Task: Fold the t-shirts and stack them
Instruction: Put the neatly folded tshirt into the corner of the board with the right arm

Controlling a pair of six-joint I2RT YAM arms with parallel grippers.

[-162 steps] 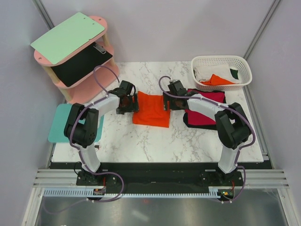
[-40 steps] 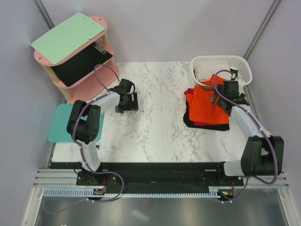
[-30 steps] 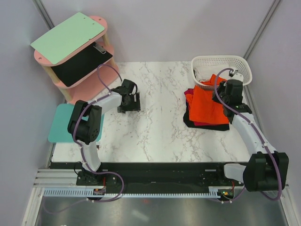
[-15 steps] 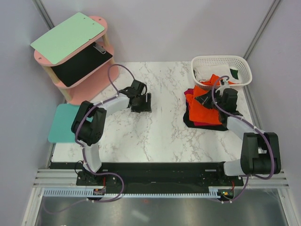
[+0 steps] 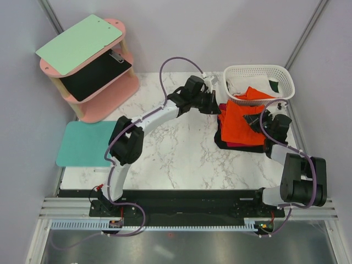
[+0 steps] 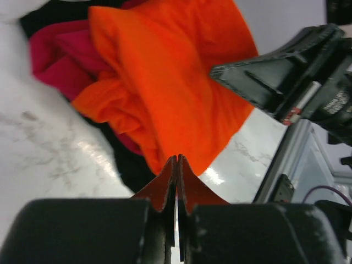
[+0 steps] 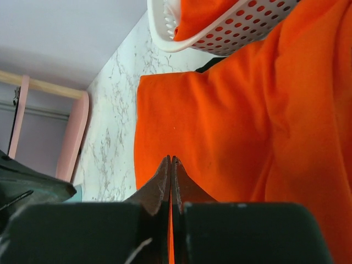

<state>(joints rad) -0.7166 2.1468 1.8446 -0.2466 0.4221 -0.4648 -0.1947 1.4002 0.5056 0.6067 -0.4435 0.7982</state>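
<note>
So here's where I'm at: my left arm (image 5: pixel 165 113) is stretched right across the desk (image 5: pixel 181 154) to the far right corner, and my right arm (image 5: pixel 280 127) is curled in over the same spot.

The t-shirt stack sits right in front of the white basket (image 5: pixel 258 70). The black t-shirt (image 5: pixel 242 146) is on the bottom, the crimson t-shirt (image 5: pixel 223 107) is poking out at the left and near side, and the orange t-shirt (image 5: pixel 239 124) is on top. The orange one isn't exactly crisp – it's rumpled, and its far end rides up against the basket wall.

My left jaws are pressed together, nothing between them that I can see, and they sit just beside the stack's left edge. From the left wrist camera the tips line up with the edge of the orange cloth, black showing underneath.

My right jaws are also closed tight, tip to tip, hanging over the right part of the orange t-shirt. I can't tell from the wrist view whether they're touching the cloth or just above it.

The basket holds more t-shirts – a second orange one (image 5: pixel 258 93), a white one (image 5: pixel 242 83) and a dark green one (image 5: pixel 274 85), all bunched up.
</note>
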